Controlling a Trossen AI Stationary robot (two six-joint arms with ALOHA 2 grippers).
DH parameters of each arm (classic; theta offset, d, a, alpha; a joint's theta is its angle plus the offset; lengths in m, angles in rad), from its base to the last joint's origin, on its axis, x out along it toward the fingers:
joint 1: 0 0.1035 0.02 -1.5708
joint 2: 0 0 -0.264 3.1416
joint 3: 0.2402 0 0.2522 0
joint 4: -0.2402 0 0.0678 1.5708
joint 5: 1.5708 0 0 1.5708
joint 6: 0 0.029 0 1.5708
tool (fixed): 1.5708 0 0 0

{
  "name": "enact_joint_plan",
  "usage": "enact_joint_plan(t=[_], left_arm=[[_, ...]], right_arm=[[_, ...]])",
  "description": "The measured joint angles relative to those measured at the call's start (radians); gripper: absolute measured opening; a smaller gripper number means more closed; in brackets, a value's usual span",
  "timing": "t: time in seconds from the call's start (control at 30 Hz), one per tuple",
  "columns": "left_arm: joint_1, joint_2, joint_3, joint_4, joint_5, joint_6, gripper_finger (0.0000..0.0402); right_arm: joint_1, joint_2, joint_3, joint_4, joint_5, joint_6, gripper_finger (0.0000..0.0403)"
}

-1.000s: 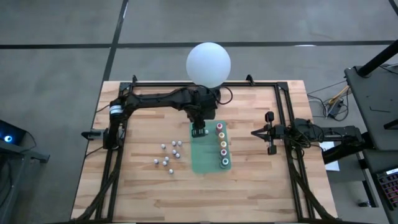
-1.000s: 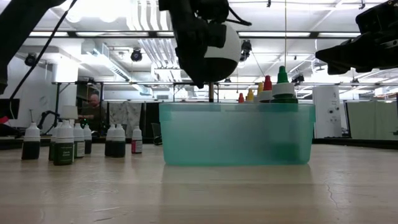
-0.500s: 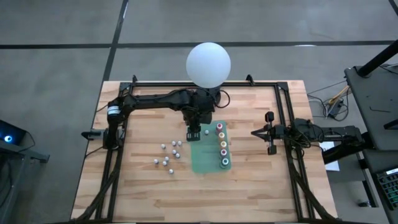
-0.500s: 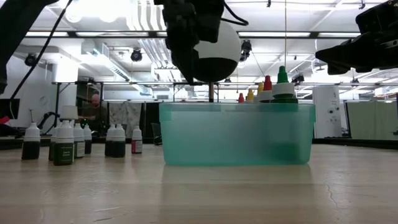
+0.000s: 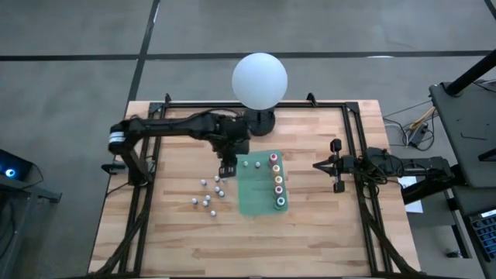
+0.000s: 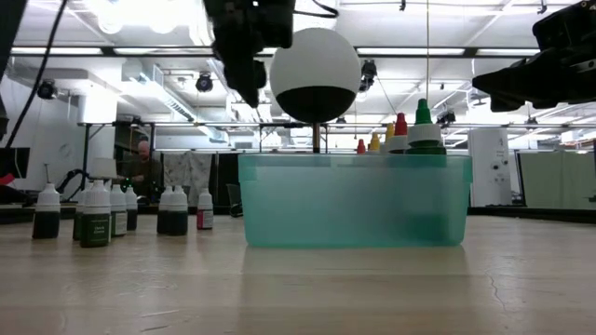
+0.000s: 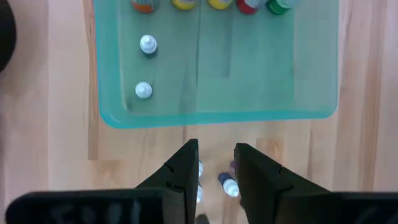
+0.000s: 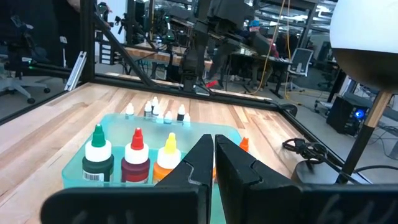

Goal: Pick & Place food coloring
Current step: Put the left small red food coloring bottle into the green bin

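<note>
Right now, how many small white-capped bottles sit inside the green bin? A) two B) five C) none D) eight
A: the left wrist view shows two white-capped bottles inside the green bin, apart from the colored-top row.

Two dark jointed arms w/ black cabling; left arm (image 5: pixel 174 125) has white band nr base.

We see a pale wooden table (image 5: pixel 178 232) with a visible plank grain, matt. On it stands a translucent teal plastic tub (image 6: pixel 354 200), smooth. The small food coloring bottles (image 6: pixel 93 216) look plastic. The white globe lamp (image 5: pixel 260 79) is smooth and matt.
</note>
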Motion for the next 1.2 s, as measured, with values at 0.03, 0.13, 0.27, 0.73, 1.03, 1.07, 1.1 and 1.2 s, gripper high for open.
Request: enact_joint_plan(t=[0.03,0.13,0.27,0.73,1.03,1.07,1.1,1.2], left_arm=[[-0.001,-0.024,-0.033,0.015,0.0,-0.002,0.0076],[-0.003,-0.098,-0.131,0.075,-0.001,-0.005,0.0076],[-0.003,-0.193,-0.256,0.109,-0.001,-0.014,0.0076],[-0.007,-0.427,-0.558,0.142,-0.002,-0.015,0.0076],[-0.013,-0.449,-0.645,0.162,-0.003,-0.007,0.0076],[-0.015,-0.448,-0.654,0.165,-0.009,-0.007,0.0076],[-0.021,-0.447,-0.661,0.169,-0.017,-0.007,0.0076],[-0.048,-0.447,-0.684,0.192,-0.042,-0.006,0.0076]], right_arm=[[0.0,0.001,0.0,0.0,0.0,0.001,0.0009],[0.0,-0.001,0.0,-0.001,-0.001,-0.001,0.0009],[0.0,0.001,0.0,0.0,-0.002,-0.001,0.0009],[0.0,0.006,0.0,0.001,0.0,0.001,0.0009],[0.0,0.006,0.0,0.0,0.0,0.001,0.0009],[0.0,0.006,0.0,0.0,0.0,0.0,0.0009],[0.0,0.006,0.0,0.0,0.0,-0.001,0.0009],[0.0,0.006,0.0,0.0,0.0,0.001,0.0009]])
